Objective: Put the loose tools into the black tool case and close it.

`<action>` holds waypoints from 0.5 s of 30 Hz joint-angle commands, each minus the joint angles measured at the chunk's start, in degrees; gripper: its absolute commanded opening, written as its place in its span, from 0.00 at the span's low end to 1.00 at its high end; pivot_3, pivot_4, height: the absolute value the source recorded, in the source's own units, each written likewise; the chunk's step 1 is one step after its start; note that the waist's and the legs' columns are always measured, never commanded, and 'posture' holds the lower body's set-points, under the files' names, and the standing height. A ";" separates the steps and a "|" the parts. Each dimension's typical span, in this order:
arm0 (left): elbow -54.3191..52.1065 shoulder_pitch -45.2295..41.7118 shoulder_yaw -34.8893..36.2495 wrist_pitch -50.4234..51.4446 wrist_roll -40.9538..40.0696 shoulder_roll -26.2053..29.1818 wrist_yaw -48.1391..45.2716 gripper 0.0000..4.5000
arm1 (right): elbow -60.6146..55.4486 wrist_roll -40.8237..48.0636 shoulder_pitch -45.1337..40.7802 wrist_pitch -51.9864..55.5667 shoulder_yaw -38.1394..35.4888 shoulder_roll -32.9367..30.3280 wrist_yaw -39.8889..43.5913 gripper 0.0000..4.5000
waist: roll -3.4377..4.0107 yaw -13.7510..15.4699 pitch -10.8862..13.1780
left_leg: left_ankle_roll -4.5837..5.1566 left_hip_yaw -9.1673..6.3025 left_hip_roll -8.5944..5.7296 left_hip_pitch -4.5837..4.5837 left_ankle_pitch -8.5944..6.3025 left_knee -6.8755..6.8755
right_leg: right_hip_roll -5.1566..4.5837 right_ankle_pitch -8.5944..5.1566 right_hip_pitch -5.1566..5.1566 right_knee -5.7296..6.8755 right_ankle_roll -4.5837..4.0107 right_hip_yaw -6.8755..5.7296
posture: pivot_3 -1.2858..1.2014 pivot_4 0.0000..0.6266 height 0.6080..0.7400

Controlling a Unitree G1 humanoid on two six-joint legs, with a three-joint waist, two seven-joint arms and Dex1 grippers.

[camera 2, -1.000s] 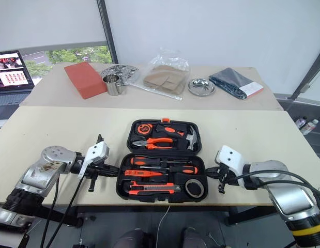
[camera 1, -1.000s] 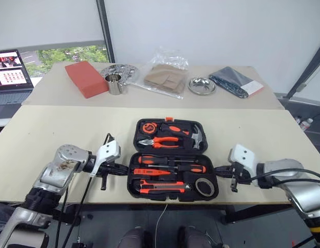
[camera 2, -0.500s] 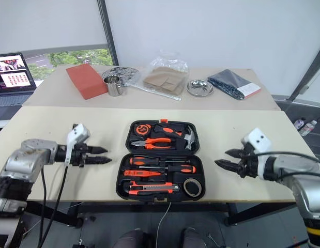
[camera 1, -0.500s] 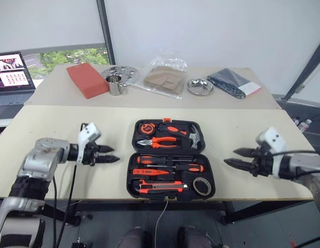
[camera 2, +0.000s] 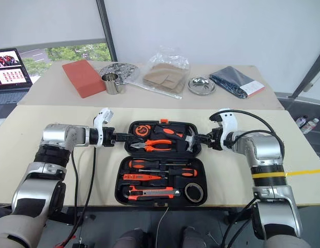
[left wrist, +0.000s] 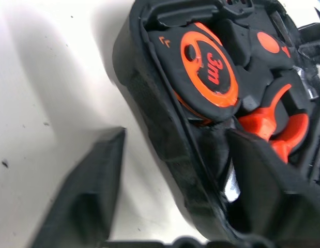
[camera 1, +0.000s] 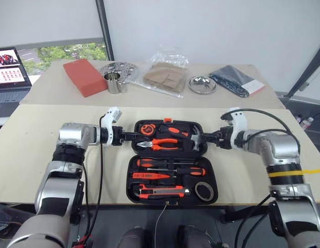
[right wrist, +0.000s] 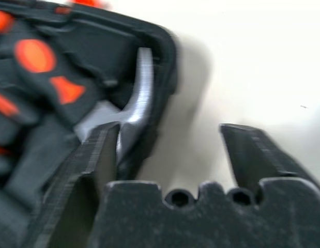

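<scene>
Left eye view shows the black tool case lying open flat on the near worktop, its far half holding the tape measure, pliers and hammer, its near half holding the two screwdrivers, the slim tester screwdriver, the utility knife and the grey tape roll. No loose tool is visible on the worktop, so I judge the loading done and the closing step in hand. The left gripper sits at the far half's 9 o'clock edge and the right gripper at its 3 o'clock edge. In the left wrist view the fingers stand apart, one outside the case wall on the worktop and the other over the recess beside the tape measure, straddling the rim without pinching it. The right wrist view shows the same: the fingers are spread, one inside by the hammer head and one outside, with no clamp on the rim. The next move seems to call for both pairs of fingers to close on the side walls together, then lift the far half evenly and swing it toward 6 o'clock over the near half, so the orange latch at the far edge can meet the front. Uneven lifting could twist the lid or spill the tools seated in it.
</scene>
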 commanded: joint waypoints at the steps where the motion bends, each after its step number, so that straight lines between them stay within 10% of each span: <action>1: -2.60 1.34 -1.03 0.54 -0.13 0.42 -1.21 0.34 | -1.67 -1.04 0.35 0.32 0.63 0.52 -0.61 0.37 | 0.01 -0.16 -0.01 | -0.01 0.00 0.00 0.05 0.00 0.01 | 0.00 -0.01 0.06 -0.01 0.01 0.00 | 0.52 0.24 0.95; 6: -4.46 2.43 -0.44 0.99 -0.81 -0.13 -1.00 0.04 | -3.75 -1.09 0.65 0.28 0.51 1.13 -0.91 0.01 | 0.02 -0.11 -0.01 | -0.15 -0.01 -0.02 0.33 0.07 0.08 | -0.13 -0.02 0.31 0.04 0.02 0.07 | 0.52 0.24 0.95; 15: -6.36 0.39 3.38 -21.59 2.35 -4.73 6.05 0.00 | -3.26 -3.15 -6.24 -13.25 -3.85 4.75 -4.62 0.00 | 0.03 0.03 0.01 | -0.48 0.00 -0.03 0.48 0.09 0.08 | -0.32 0.13 0.25 0.07 -0.19 0.24 | 0.52 0.24 0.95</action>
